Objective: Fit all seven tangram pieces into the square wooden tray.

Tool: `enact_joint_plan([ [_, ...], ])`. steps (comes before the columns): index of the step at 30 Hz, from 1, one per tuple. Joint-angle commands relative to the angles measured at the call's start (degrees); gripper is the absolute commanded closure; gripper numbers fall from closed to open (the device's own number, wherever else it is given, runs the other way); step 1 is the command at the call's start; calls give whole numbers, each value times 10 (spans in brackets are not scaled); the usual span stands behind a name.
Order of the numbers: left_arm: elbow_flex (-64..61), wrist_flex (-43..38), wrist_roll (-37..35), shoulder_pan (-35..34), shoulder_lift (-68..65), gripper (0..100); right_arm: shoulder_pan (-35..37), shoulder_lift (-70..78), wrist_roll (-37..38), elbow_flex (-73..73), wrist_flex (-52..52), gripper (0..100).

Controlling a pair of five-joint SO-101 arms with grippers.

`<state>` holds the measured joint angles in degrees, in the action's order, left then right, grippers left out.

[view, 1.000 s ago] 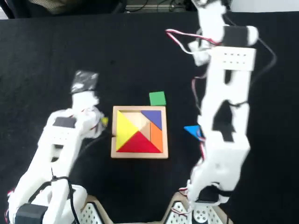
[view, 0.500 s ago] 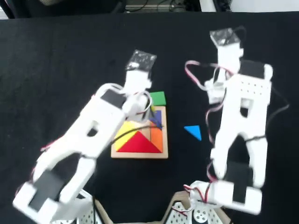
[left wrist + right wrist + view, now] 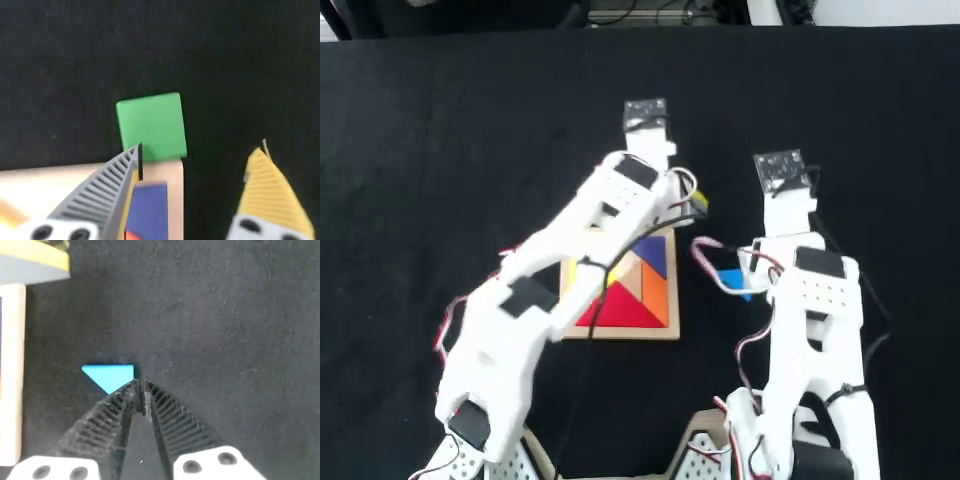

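On the black table, wide open cloth is seen along the far side and to the left of the wooden tray. Only a narrow strip is left between the tray's right rim and the right arm. The tray is crossed diagonally by the left arm, so that much of it is covered. A red triangle, an orange piece and a blue piece are seen seated inside, the blue one in the far right corner against the rim.

The green square is laid flat on the cloth outside the tray, just beside the far rim at that corner; whether the two touch cannot be told. The left gripper is held spread wide over this spot. Its grey finger is set with the tip at the square's edge, above the rim, and its yellow finger is kept well apart, over bare cloth past the tray's corner.

The cyan triangle is laid flat in the narrow strip, near the tray's right rim but apart from it. The right gripper is drawn closed, fingertips met, with nothing held. The tips are placed at the triangle's edge, by one corner, and bare cloth is left open beyond it.
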<state>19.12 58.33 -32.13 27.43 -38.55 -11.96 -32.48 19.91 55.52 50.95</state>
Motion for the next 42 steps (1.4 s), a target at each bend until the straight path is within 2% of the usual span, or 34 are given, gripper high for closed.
enact_joint_plan([
  [1, 101, 17, 25, -40, -40, 752, -9, -20, -4, 10, -28, 987],
  [5, 160, 99, 40, -33, -49, 754, -8, -20, -3, 35, -68, 987],
  [8, 188, 126, 41, -21, -49, 737, -8, -20, -2, 37, -74, 987],
  [16, 169, 97, 41, -23, -62, 737, -7, -20, -2, 38, -74, 987],
  [28, 132, 96, 27, -44, -65, 737, -7, -20, -2, 39, -74, 987],
  [37, 135, 95, 25, -37, -75, 737, -7, -20, -2, 39, -72, 987],
  [42, 178, 98, 28, -28, -104, 738, -7, -20, -2, 39, -74, 987],
])
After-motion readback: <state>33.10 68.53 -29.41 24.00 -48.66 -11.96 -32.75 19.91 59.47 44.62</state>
